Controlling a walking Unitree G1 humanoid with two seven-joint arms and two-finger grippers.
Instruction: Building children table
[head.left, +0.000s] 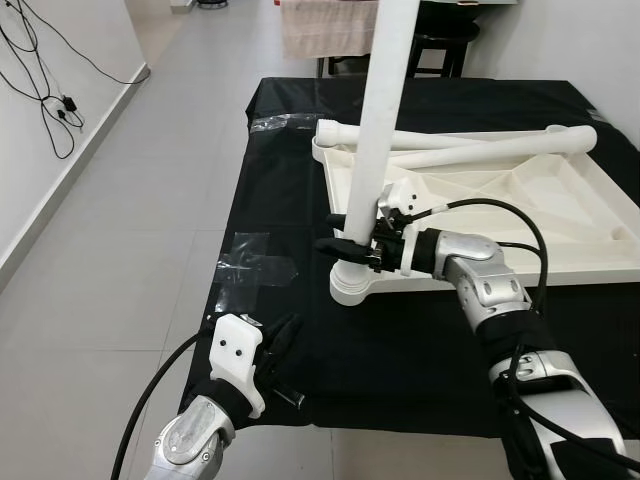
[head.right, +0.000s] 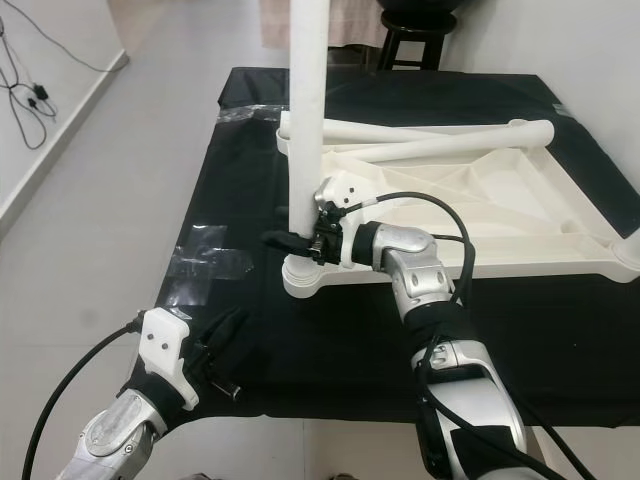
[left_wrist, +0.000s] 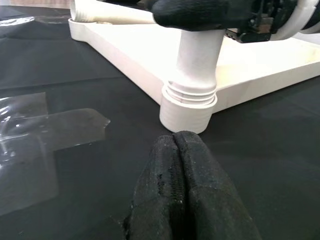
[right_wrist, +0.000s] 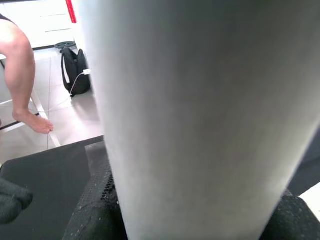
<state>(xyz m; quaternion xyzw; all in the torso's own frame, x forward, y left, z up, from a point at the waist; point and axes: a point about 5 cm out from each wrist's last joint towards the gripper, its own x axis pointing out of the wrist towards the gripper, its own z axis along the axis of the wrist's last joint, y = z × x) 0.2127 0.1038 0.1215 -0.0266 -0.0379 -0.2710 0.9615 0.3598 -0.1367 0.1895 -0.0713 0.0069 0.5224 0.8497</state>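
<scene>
- The right gripper (head.left: 352, 247) is clamped around the lower part of an upright white table leg (head.left: 378, 130), one black finger on each side of the tube.
- That leg stands in the round corner socket (head.left: 350, 284) of the white tabletop (head.left: 560, 215), which lies upside down with its ribbed underside facing up; threads show just above the socket in the left wrist view.
- Two more white table legs (head.left: 480, 143) lie across the far part of the upturned tabletop, crossing each other.
- The left gripper (head.left: 281, 338) rests low on the black cloth (head.left: 400, 340) near its front edge, in front of the socket and apart from it; its two black fingers (left_wrist: 186, 195) are pressed together with nothing between them.
- Clear tape strips (head.left: 255, 262) lie on the cloth to the left of the socket.
- The cloth covers a surface standing on a grey tiled floor (head.left: 120, 230).
- Black cables (head.left: 45, 75) hang against the white wall at the left.
- A dark stool (head.right: 415, 30) stands beyond the far edge.
- In the right wrist view, a person's bare leg (right_wrist: 22, 80) and a black backpack (right_wrist: 75, 70) are visible.
</scene>
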